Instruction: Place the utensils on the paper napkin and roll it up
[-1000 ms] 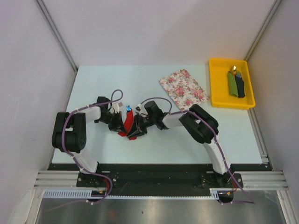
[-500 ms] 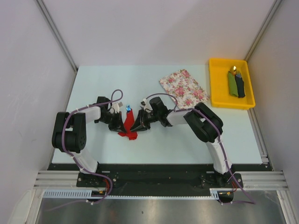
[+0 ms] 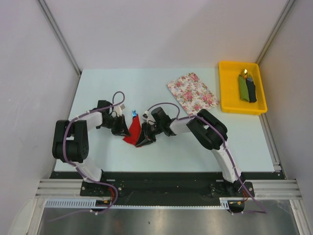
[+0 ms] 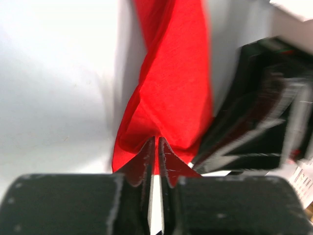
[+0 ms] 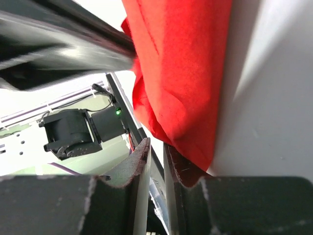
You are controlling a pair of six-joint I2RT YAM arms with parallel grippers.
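The red paper napkin (image 3: 132, 133) lies bunched into a narrow strip on the table between both grippers. A blue utensil tip (image 3: 134, 114) pokes out of its far end; the rest of the utensils are hidden inside. My left gripper (image 3: 125, 130) sits at the napkin's left side. In the left wrist view its jaws (image 4: 157, 139) are all but closed, empty over the near fold of the napkin (image 4: 171, 88). My right gripper (image 3: 143, 138) is at the napkin's right near corner. In its wrist view it (image 5: 156, 144) stands narrowly open, the napkin (image 5: 186, 73) draped over one fingertip.
A floral cloth (image 3: 192, 92) lies at the back right of the table. Beyond it a yellow tray (image 3: 225, 90) holds a green roll and a dark roll (image 3: 247, 88). White walls close in on both sides.
The right gripper came down a little at the napkin's near right corner. The left arm shifted slightly left. The napkin's near end spread wider.
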